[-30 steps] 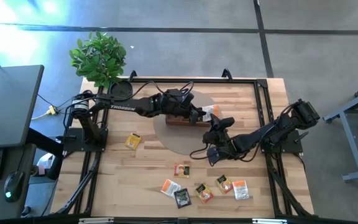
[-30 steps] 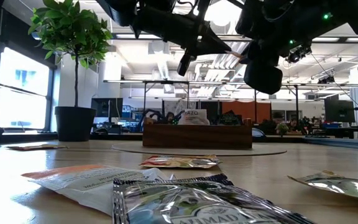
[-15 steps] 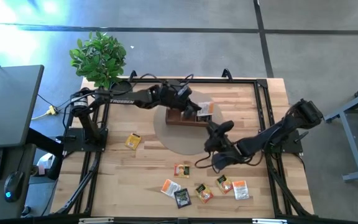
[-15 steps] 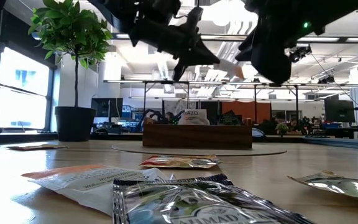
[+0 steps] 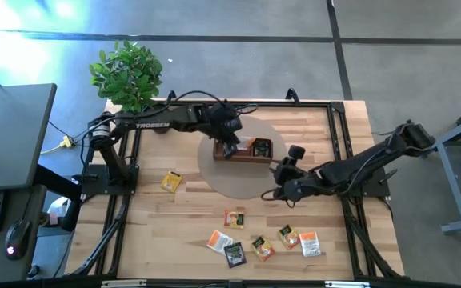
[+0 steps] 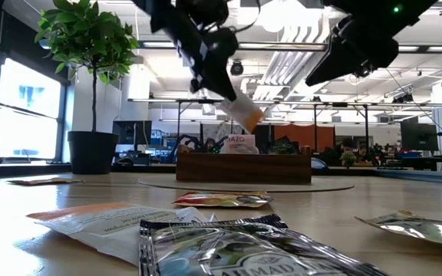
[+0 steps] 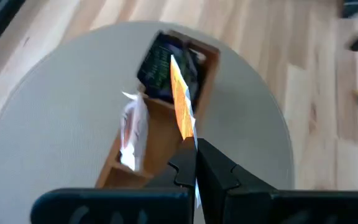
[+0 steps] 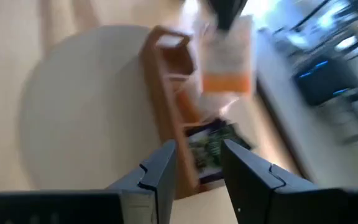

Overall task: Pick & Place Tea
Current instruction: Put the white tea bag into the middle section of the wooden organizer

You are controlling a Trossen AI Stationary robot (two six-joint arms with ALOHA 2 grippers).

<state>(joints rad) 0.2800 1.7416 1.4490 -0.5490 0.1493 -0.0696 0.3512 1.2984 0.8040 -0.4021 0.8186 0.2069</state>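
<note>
My left gripper [image 7: 196,149] is shut on a white-and-orange tea packet [image 6: 245,113] and hangs over the long wooden tray [image 5: 243,154]. The tray stands on a round grey mat [image 5: 238,180]. It holds a white packet [image 7: 132,134] and a dark packet [image 7: 157,62], each in its own compartment. My right gripper [image 8: 197,158] stands open with nothing between its fingers, just right of the tray and above the table [image 5: 282,168]. Several more tea packets [image 5: 262,240] lie flat on the table near its front edge, and a yellow one [image 5: 171,181] lies at the left. My left gripper pinches the white-and-orange packet by its upper edge [image 7: 191,134] between its two fingers. The fingers [image 6: 219,77] slant down from above. The packet hangs tilted below them, its orange end [image 6: 253,119] lowest, clear of the tray.
A potted plant [image 5: 128,74] stands at the table's far left corner. Black rails [image 5: 334,112] frame the table top. In the low view, packets [image 6: 229,245] lie close to the camera. Bare wood lies between the mat and the front packets.
My left gripper has gone toward the table's left over the tray, rolled and tipped downward; the packet, which stuck out toward my right gripper, now hangs slanting over the tray. My right gripper has drawn back from the packet.
</note>
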